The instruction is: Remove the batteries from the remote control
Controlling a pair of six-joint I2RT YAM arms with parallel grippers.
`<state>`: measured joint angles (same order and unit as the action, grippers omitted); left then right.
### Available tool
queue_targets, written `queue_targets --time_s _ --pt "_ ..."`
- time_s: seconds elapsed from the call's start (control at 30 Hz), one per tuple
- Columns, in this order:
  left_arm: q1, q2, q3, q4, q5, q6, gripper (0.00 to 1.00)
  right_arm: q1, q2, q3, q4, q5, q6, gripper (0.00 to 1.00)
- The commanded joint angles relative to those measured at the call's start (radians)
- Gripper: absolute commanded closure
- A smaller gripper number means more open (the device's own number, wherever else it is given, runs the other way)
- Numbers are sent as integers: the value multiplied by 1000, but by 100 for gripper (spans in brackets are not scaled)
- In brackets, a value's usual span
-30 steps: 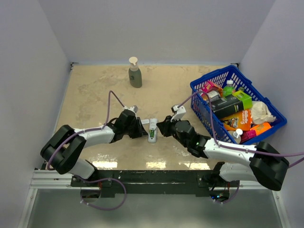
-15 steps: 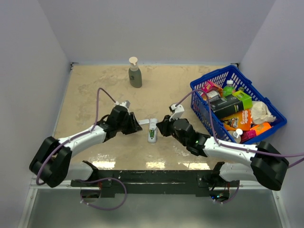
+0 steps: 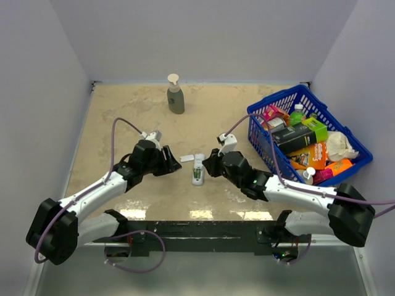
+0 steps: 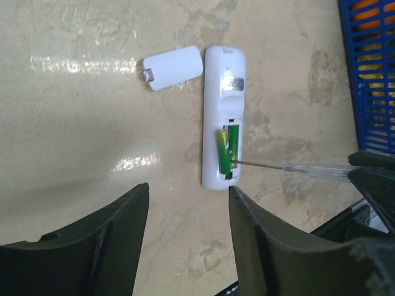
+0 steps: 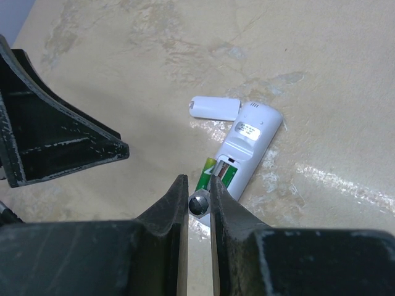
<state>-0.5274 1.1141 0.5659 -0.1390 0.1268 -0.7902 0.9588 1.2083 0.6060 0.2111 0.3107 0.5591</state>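
The left arm [image 3: 99, 188] reaches in from the near left across the beige worktop [image 3: 123, 117]. Its jaws stand wide apart and hold nothing, the two dark fingers [image 4: 114, 243] spread on the near side of the remote in the left wrist view, clear of it. At the far edge of the worktop, well apart from the rest, stands a grey-green pump bottle [image 3: 176, 97].

A small flat white cover piece [image 4: 173, 68] lies on the worktop just beside the far end of the remote control [image 4: 223, 117], on its left. The remote lies near the middle of the worktop, back side up, running near to far. Its recess at the near end is open, and the green batteries [image 4: 226, 148] sit in it side by side, the left one slightly askew.

A thin grey stick [image 4: 290, 166] comes in from the right, and its tip reaches the recess edge beside the batteries. Whether it touches them I cannot tell. The right arm [image 3: 296, 194] has its jaws narrow, pinching the stick's round butt end between the fingers [image 5: 170, 216]. Far right stands a blue basket [image 3: 274, 100] full of packets.
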Motion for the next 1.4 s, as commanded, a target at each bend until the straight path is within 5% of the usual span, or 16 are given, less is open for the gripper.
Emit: queue_targets --time_s 0.0,1.37 --pt "4 -28 -8 18 33 -1 41 12 -26 70 -65 -22 -22 100" --pt "-8 119 -24 124 13 -15 40 9 105 201 -19 -22 -177 100"
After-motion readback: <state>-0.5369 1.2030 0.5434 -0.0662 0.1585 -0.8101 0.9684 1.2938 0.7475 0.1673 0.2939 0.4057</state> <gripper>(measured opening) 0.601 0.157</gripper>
